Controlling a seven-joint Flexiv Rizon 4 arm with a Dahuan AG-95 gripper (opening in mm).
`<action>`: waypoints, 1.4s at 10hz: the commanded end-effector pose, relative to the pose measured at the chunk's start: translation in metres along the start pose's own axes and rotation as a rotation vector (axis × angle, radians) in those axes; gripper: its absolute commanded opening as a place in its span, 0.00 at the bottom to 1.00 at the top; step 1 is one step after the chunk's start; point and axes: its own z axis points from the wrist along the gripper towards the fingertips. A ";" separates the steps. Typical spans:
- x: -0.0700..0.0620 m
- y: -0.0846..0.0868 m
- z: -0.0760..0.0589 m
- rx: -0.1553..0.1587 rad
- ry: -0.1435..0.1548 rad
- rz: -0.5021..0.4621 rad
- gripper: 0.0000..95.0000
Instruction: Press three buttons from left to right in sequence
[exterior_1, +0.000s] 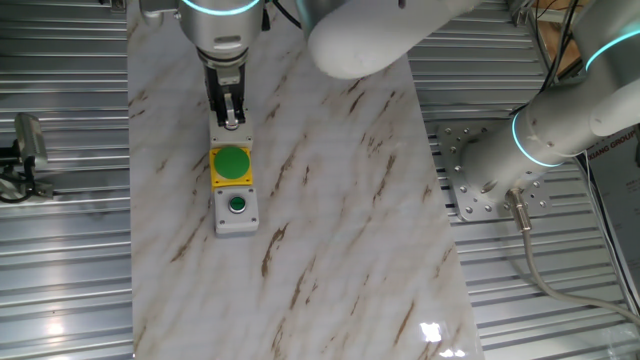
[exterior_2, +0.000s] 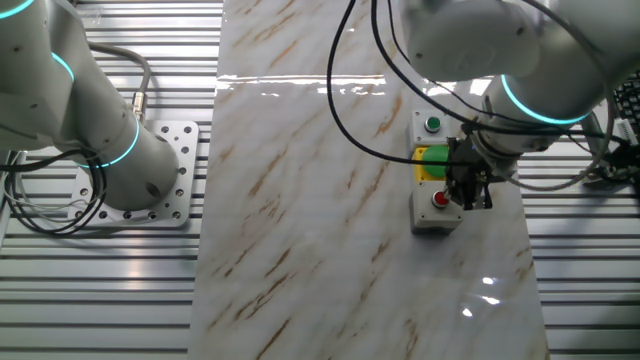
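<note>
Red button (exterior_2: 440, 198) on grey box, fingers (exterior_2: 473, 196) just beside it

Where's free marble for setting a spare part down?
Bare marble tabletop on the side of the three-box button row toward the robot base plate, and below the row in the view. Crowded where the pincer meets the row.

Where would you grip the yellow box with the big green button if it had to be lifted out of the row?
Probably the yellow box by its two free long sides, coming straight down from above. The grey boxes with the small green button and the red button sit close at its ends, so the fingers have no room there. The gripper would first have to turn and clear the domed button.
</note>
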 end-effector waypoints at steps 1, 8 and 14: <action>0.000 0.001 0.001 -0.004 0.000 -0.009 0.00; -0.005 -0.003 -0.001 -0.011 0.018 -0.023 0.00; -0.011 -0.006 -0.001 -0.016 0.040 -0.027 0.00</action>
